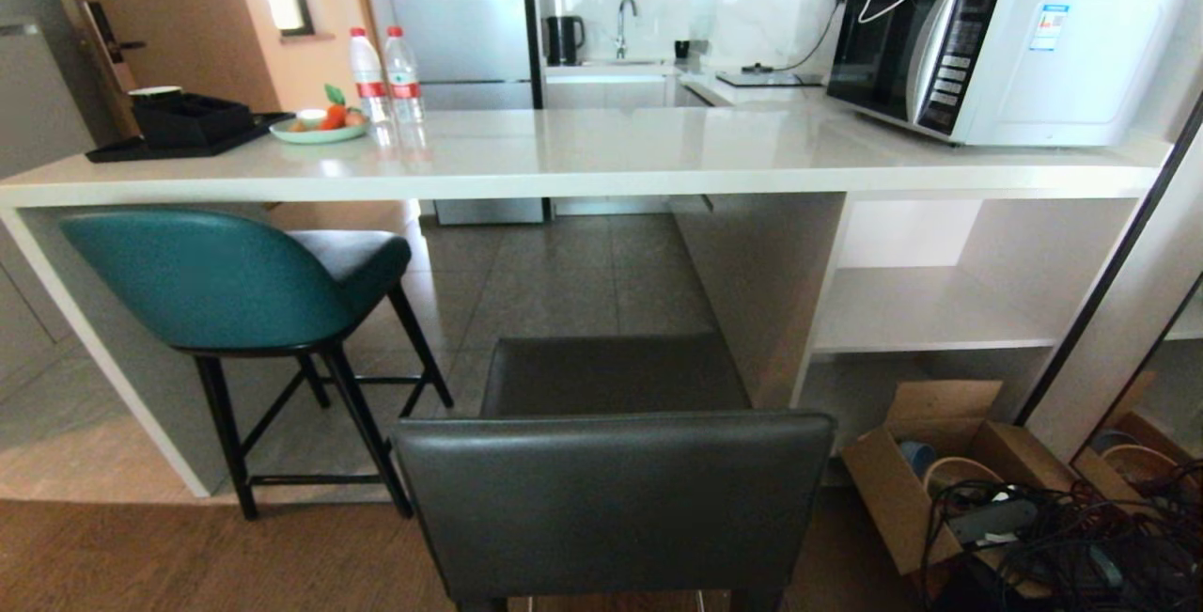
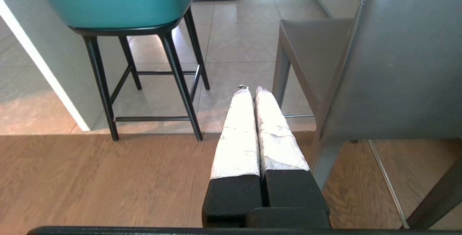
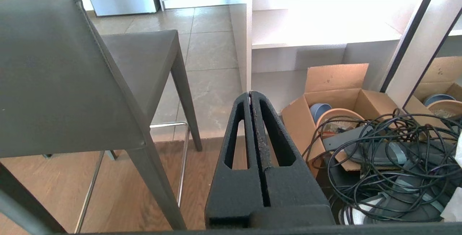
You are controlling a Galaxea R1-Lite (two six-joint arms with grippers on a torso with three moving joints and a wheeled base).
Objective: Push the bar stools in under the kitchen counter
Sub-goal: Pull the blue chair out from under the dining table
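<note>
You face the dark-grey leather stool (image 1: 613,490) standing clear of the kitchen counter (image 1: 583,156), teal stool (image 1: 226,283) partly under it; both grippers (image 2: 248,89) (image 3: 250,93) pressed together, flanking the rigid, top-heavy backrest: push low, squarely

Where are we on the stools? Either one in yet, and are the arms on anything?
Looks done: the teal stool has its seat tucked under the counter. In hand: nothing; the left gripper and right gripper are shut on nothing, either side of the grey stool, not touching it. Left: the grey stool stands clear of the counter edge and needs pushing in.
</note>
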